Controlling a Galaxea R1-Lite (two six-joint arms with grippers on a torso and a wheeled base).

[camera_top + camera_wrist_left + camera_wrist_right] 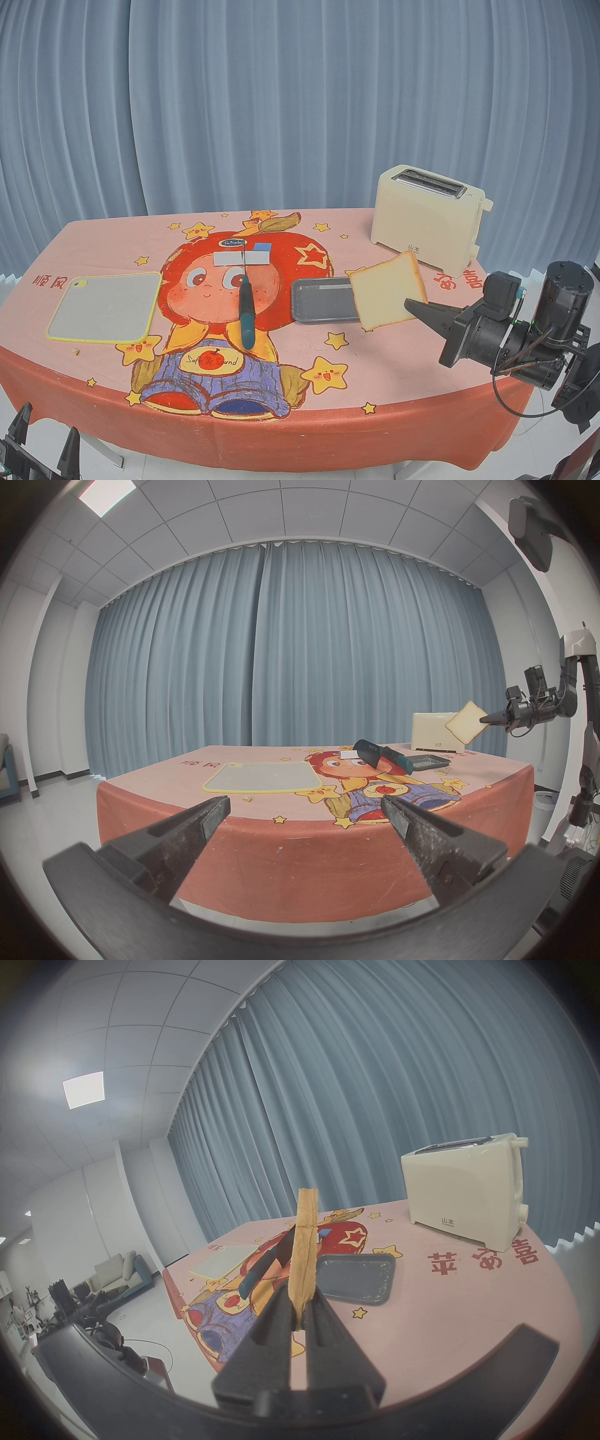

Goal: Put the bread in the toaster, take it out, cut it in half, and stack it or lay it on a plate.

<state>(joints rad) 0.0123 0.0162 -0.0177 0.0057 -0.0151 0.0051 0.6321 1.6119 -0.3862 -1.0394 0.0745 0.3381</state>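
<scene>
One bread slice [387,290] clamped in right jaws; toaster [425,215] bears small print.

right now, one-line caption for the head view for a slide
Right gripper holds a bread slice aloft near the toaster; tray, knife and cutting board sit on the table.
</scene>
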